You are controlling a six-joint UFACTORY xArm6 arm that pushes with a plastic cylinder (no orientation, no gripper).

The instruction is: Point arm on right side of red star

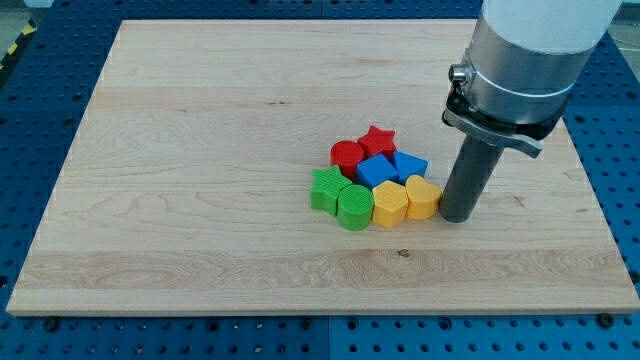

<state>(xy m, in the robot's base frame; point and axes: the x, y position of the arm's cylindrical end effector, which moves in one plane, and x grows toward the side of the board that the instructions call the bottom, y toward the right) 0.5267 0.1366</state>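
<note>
Nearest the camera, a green cylinder (354,208) is seen on the table (200,150), w/ a green star (326,188) at its 10 o'clock and two yellow blocks (389,203) (422,197) at 3. Behind, blue blocks (377,169) (409,165), a red cylinder (347,155) & the red star (377,139) are clustered. My tip (456,216) is set just beside the rt yellow block, at approx 4 o'clock from the red star, apart from it. No jaws are fitted.

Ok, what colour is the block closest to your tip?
Yellow: the yellow heart beside my tip, seen in the camera view.
</note>
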